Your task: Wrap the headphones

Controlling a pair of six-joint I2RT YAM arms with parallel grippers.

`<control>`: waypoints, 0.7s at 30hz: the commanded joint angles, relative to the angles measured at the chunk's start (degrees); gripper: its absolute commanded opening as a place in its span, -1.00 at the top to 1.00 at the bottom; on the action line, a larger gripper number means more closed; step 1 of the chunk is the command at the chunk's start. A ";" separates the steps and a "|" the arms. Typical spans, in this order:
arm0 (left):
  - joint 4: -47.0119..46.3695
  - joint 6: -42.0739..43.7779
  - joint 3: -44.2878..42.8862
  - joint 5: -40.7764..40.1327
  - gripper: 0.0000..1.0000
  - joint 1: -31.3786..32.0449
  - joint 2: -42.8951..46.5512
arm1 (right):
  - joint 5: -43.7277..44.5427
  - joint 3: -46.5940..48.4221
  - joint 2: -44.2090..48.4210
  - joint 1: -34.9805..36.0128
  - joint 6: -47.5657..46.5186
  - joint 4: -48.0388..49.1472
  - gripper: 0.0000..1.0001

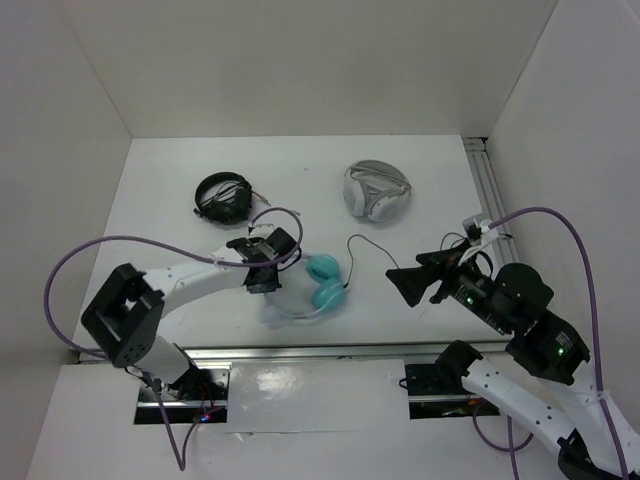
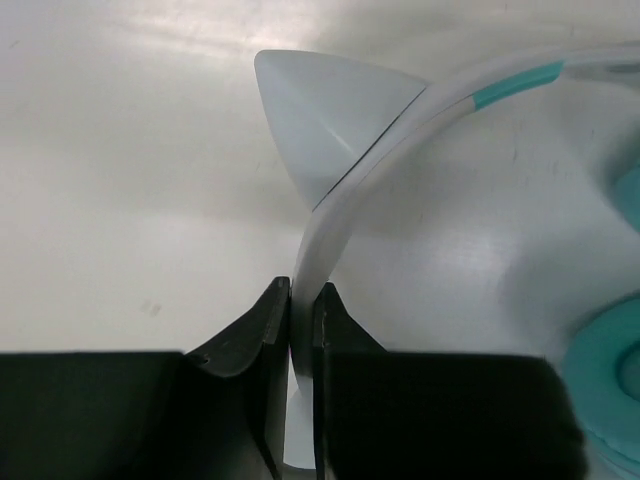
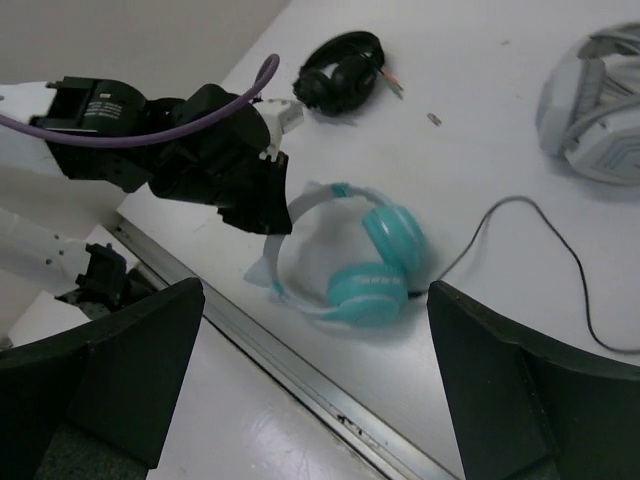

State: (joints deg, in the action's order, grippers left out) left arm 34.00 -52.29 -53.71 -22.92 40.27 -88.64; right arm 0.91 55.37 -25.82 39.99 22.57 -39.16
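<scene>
The teal headphones (image 1: 325,282) lie on the white table near its front edge, with both ear cups (image 3: 380,285) to the right. My left gripper (image 1: 265,275) is shut on their thin pale headband (image 2: 340,200). In the left wrist view the gripper (image 2: 302,290) pinches the band just below a pointed tip (image 2: 320,110). The thin black cable (image 1: 365,245) trails loose from the cups toward the right (image 3: 540,225). My right gripper (image 1: 395,280) hovers to the right of the cups. It is open and empty, and the right wrist view (image 3: 315,290) frames the headphones between its fingers.
Black headphones (image 1: 222,197) lie at the back left, also visible in the right wrist view (image 3: 340,70). Grey-and-white headphones (image 1: 376,190) lie at the back right (image 3: 590,100). A metal rail (image 1: 300,350) runs along the near table edge and another (image 1: 490,190) along the right side. White walls enclose the table.
</scene>
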 commanded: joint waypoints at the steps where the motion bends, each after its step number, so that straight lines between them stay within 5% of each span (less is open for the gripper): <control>1: 19.33 -3.96 -4.46 -6.86 1.00 2.44 10.13 | -5.48 -6.21 4.80 0.18 -1.48 15.58 -1.00; 10: 44.28 0.09 -27.02 -14.43 1.00 3.67 25.09 | -4.94 -15.99 -4.05 0.18 -6.21 35.27 -1.00; 15: 44.31 9.29 -34.78 -10.93 1.00 1.40 28.96 | -16.25 -17.14 -17.05 0.18 -17.79 42.32 -1.00; 21: 44.31 14.67 -43.75 -5.14 1.00 -5.37 31.77 | -13.22 -19.76 -26.63 0.18 -18.35 52.23 -1.00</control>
State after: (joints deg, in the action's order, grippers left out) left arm 79.09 -41.17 -92.75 -31.75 37.41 -58.67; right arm -11.92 37.60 -51.46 39.99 7.46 2.09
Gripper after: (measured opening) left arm 0.204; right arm 0.999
